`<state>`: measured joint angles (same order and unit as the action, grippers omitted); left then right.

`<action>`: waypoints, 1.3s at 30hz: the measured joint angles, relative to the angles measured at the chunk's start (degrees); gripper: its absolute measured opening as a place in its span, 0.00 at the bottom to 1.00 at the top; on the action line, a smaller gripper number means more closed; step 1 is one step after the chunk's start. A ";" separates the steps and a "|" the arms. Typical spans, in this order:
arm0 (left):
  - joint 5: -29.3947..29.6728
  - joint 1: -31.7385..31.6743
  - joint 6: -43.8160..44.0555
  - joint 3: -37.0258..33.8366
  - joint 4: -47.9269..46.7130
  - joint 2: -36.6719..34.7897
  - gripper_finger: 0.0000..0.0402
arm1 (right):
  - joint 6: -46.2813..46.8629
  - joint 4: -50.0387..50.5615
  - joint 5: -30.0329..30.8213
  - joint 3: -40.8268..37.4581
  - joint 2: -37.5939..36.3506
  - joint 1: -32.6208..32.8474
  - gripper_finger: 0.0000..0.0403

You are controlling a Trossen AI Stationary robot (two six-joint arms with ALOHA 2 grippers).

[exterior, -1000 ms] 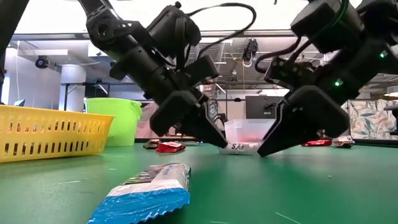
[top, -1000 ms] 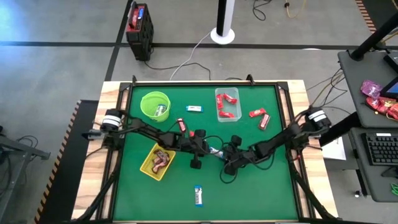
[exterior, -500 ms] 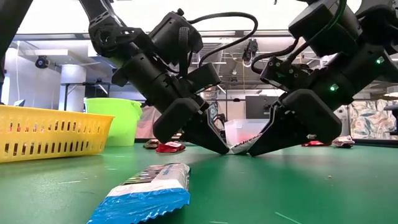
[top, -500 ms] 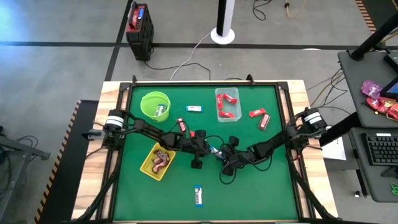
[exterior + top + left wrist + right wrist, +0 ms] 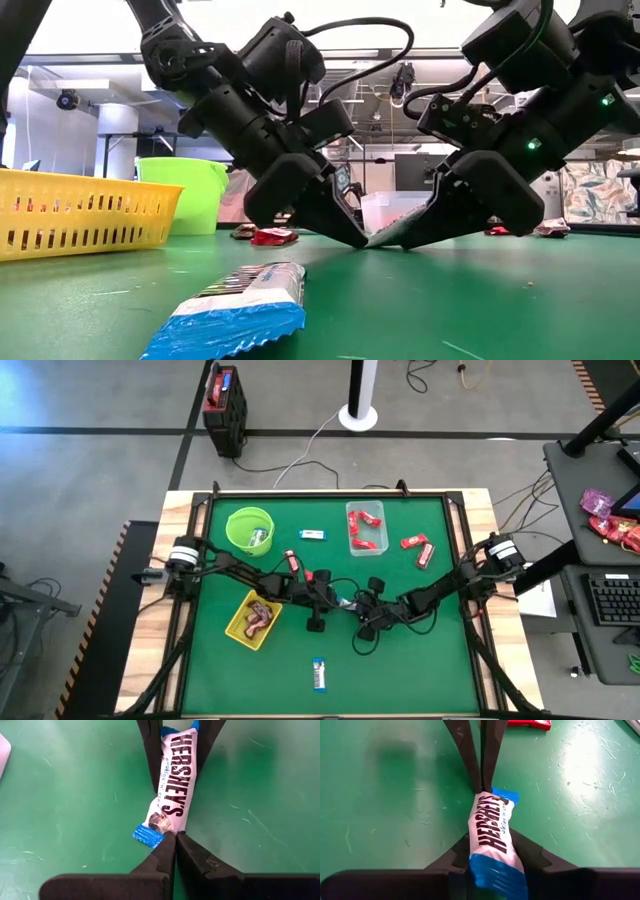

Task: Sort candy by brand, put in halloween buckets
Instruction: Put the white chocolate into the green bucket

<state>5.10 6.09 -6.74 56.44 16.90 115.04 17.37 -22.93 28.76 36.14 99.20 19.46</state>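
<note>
Near the middle of the green table (image 5: 400, 670), the two grippers meet nose to nose over one blue-and-white Hershey's bar (image 5: 174, 790); the bar's long axis runs straight along the line between them, one crimped blue end at the tips of the left gripper (image 5: 175, 836), the other end lying back between the fingers of the right gripper (image 5: 495, 865). The left gripper is pinched fully shut and holds nothing; its tips only touch or stand just beside the bar's near end. The right gripper's two fingers straddle the bar lengthwise, one along each flank and narrowed onto the wrapper; it looks to me like a grip just being taken, though whether it is firm yet I cannot tell. So the right arm is the one placed to lift, and the left seems merely to brace the far end.

From above, the bar is little more than a pale sliver under the wrists (image 5: 347, 601); the lime-green bucket (image 5: 249, 528), the clear tub (image 5: 367, 527) of red bars and the yellow basket (image 5: 252, 619) show plainly there, as do two loose blue-and-white bars, one (image 5: 319, 673) at the near side and one (image 5: 313, 535) between bucket and tub. The level view shows both grippers' tips down at the mat, which the overhead cannot; only the wrist views show the straddle.
</note>
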 joint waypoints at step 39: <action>-1.70 -0.59 -4.81 -0.02 -9.17 -17.82 0.10 | -1.87 4.72 -0.28 0.07 -10.27 0.02 0.04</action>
<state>3.40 5.50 -11.55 56.42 7.73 97.21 15.51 -18.20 28.48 36.21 88.93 19.49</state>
